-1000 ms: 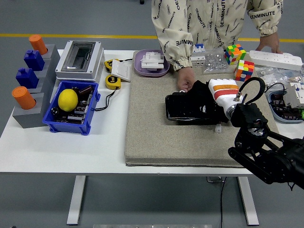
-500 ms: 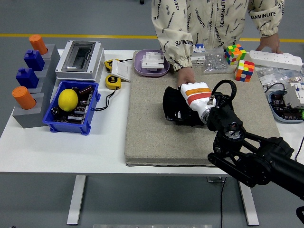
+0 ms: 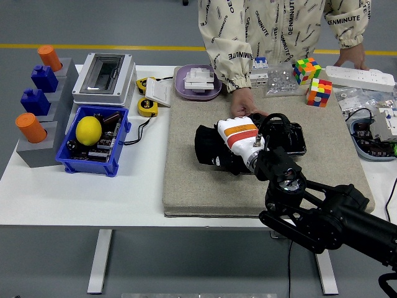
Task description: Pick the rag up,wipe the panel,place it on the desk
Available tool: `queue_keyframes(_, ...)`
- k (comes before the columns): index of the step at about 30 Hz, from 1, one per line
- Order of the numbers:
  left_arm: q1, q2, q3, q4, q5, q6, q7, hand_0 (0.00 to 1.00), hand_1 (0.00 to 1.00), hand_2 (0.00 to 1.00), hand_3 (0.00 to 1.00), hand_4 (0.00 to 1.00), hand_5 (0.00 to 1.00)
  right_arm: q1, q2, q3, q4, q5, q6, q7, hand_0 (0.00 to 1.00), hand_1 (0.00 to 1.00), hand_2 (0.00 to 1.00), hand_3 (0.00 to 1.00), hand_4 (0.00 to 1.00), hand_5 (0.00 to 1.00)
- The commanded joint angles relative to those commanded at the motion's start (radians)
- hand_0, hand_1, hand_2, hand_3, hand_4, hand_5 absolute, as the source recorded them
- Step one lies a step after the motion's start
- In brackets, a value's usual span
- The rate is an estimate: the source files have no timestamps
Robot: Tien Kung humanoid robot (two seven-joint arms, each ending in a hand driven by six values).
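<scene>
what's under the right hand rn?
The right hand presses a black rag on the black panel. The rest of the panel shows to its right, partly covered by the wrist. The person's hand steadies it. The rag's grip is hidden.

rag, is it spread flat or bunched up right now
Bunched up. The black rag sits as a crumpled lump under the right hand on the black panel.

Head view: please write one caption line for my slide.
Robot's right hand presses a black rag onto the black panel on a beige mat.
</scene>
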Motion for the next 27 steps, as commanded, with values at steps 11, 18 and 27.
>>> queue_keyframes(11, -0.001, 0.0, -0.007, 0.001, 0.002, 0.001, 0.0, 0.651, 0.662, 0.695, 0.58, 0.68, 0.447, 0.018, 0.01, -0.003, -0.006, 0.001, 0.002, 0.001, 0.399, 0.445, 0.51, 0.521, 0.914, 0.262)
queue_keyframes(18, -0.002, -0.003, -0.011, 0.001, 0.002, 0.0, 0.0, 0.652, 0.662, 0.695, 0.581, 0.679, 0.447, 0.027, -0.015, 0.037, -0.04, -0.003, 0.001, 0.002, 0.399, 0.445, 0.51, 0.521, 0.914, 0.262)
queue_keyframes(27, -0.006, -0.004, -0.015, -0.001, 0.004, 0.0, 0.0, 0.652, 0.662, 0.696, 0.581, 0.679, 0.446, 0.019, -0.044, 0.086, -0.109, -0.007, 0.003, 0.005, 0.399, 0.445, 0.51, 0.521, 0.914, 0.263)
